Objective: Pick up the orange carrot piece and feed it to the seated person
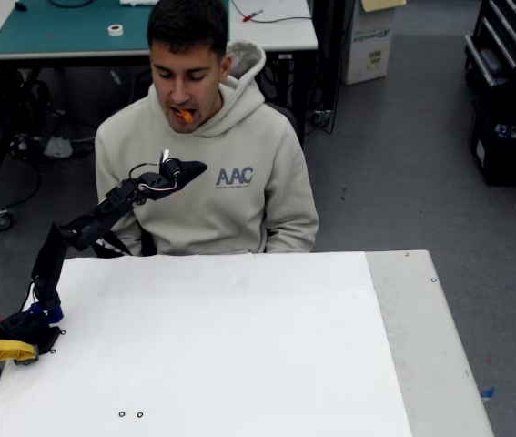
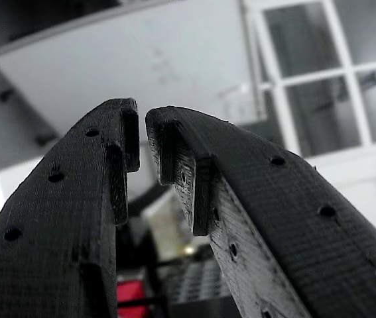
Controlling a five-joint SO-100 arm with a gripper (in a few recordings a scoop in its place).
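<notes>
Carrot delivered — gripper empty

The seated person (image 1: 205,173) is seen behind the table (image 1: 239,346); the gripper (image 1: 194,167) is raised at chest height, fingers (image 2: 174,152) nearly closed, nothing held. The orange carrot piece (image 1: 186,116) is held in the mouth — could be dropped if bitten loosely.

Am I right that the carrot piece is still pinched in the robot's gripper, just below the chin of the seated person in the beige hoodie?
Not quite. The orange carrot piece is in the seated person's mouth, as the fixed view shows. The gripper does sit just below his chin, but the wrist view shows nothing between its nearly closed fingertips.
</notes>
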